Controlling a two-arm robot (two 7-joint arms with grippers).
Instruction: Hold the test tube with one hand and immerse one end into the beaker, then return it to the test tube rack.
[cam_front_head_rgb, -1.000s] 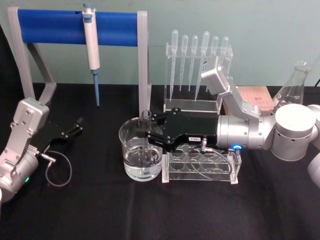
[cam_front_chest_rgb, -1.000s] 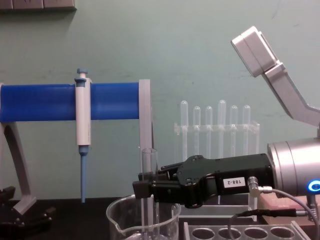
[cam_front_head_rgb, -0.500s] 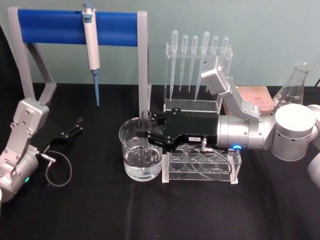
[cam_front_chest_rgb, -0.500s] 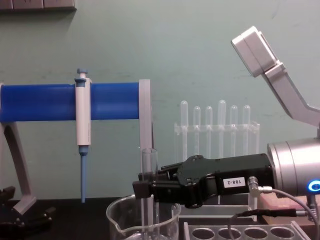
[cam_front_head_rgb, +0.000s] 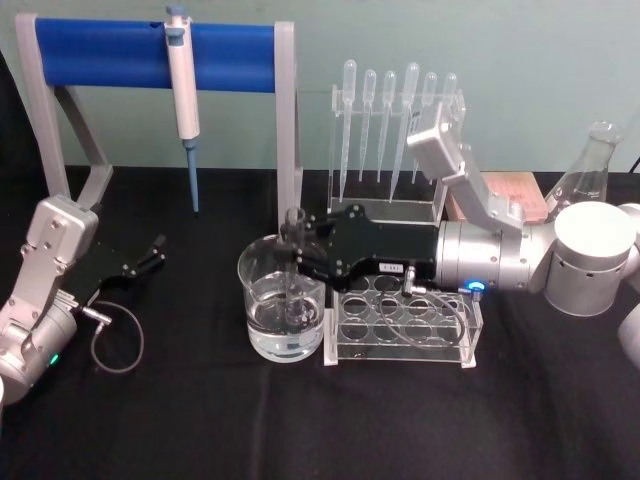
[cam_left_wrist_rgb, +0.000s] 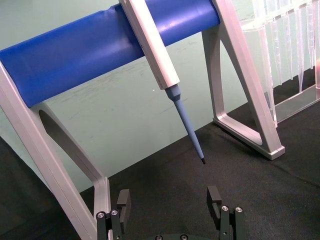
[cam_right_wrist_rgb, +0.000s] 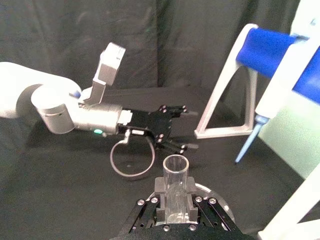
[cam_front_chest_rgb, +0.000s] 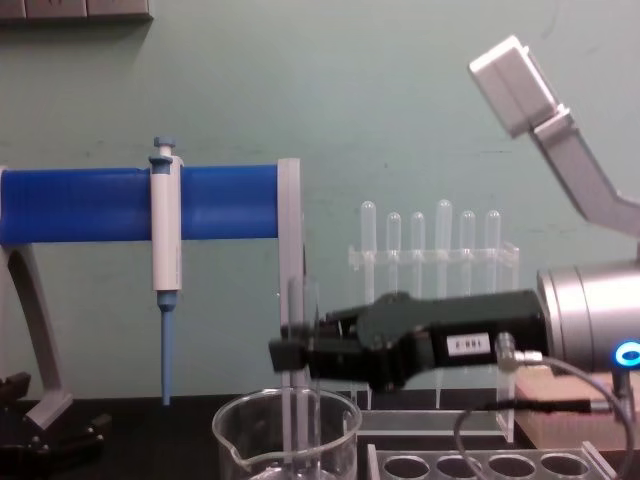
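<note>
I am watching the right arm's black two-fingered pincer (cam_front_head_rgb: 293, 256) reaching in from the right and pinching the long clear glass test tube (cam_front_head_rgb: 294, 222) on its upper part, the flared rim showing above the fingers. The tube is standing upright, its rounded lower end dipping into the clear liquid inside the wide clear glass beaker (cam_front_head_rgb: 252, 300). The beaker is sitting on the black desk (cam_front_head_rgb: 200, 420), just beside the left end of the clear plastic rack with round holes (cam_front_head_rgb: 400, 330). The left arm's black pincer (cam_front_head_rgb: 153, 252) is resting well apart at the desk's left side, its fingers spread.
</note>
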